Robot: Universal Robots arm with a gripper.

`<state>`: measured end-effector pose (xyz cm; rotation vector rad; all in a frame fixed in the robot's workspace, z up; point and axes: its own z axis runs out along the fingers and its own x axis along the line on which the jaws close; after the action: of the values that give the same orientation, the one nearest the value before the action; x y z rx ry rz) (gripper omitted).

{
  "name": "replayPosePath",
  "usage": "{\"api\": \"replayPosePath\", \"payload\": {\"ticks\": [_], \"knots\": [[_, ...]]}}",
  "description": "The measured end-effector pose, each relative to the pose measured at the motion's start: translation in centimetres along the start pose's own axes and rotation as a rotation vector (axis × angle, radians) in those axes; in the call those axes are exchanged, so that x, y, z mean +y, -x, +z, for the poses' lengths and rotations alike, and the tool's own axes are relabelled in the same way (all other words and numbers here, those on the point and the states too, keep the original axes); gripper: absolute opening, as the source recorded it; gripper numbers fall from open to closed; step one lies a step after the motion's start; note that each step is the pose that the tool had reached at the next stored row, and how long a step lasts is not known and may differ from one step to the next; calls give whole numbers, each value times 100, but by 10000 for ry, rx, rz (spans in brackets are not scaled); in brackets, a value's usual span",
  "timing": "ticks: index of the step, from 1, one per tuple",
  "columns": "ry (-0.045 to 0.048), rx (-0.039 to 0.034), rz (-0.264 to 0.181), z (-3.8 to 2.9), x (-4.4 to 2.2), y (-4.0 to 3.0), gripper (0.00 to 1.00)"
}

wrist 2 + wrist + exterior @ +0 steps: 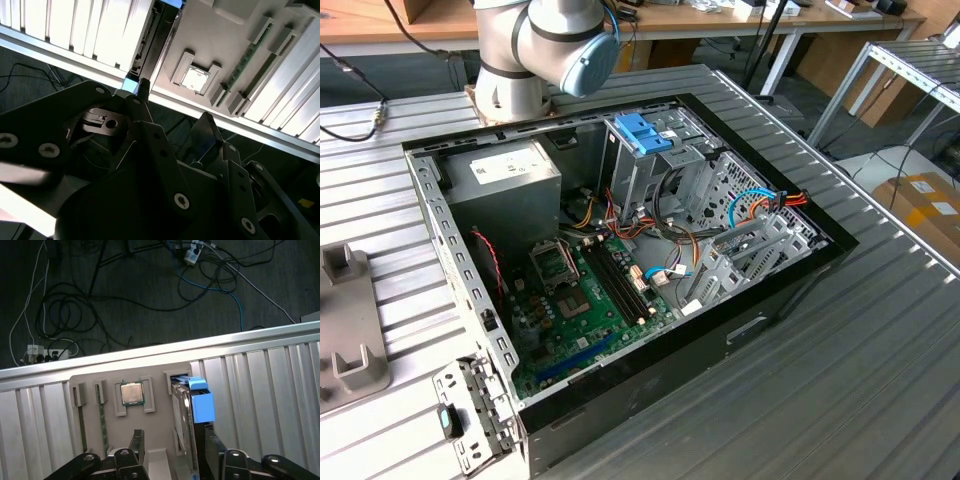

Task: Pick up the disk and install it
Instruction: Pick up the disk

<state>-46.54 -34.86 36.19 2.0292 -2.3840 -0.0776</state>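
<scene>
Plainly the work is at the pick-up stage. In the first wrist view the gripper (172, 434) hangs over the disk (182, 412) with its jaws spread, one on each side of the drive. A gap shows between one of the fingers (136, 442) and the metal body, so nothing is pinched yet. The disk stands on edge in a slot of a grey holder (155, 427), and I judge that to be the reason for the pose: upright, its two flat faces are offered to the gripper, while the blue rails and end tab are left free for sliding into a bay. Just beside it in the same holder sit a processor chip (131, 393) and a memory stick (102, 425), each in its own recess. The holder rests on the ribbed table (260, 390), near its edge. In the exterior view the open computer case (650, 390) lies on its side on the table, and its drive cage (625, 185) with the blue latch (643, 133) stands at the far side, open to reach from above
</scene>
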Motion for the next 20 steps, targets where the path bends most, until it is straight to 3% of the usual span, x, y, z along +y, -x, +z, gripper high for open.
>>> {"api": "replayPosePath", "payload": {"ticks": [20], "knots": [[1,1,1,99,-2,6,60]]}}
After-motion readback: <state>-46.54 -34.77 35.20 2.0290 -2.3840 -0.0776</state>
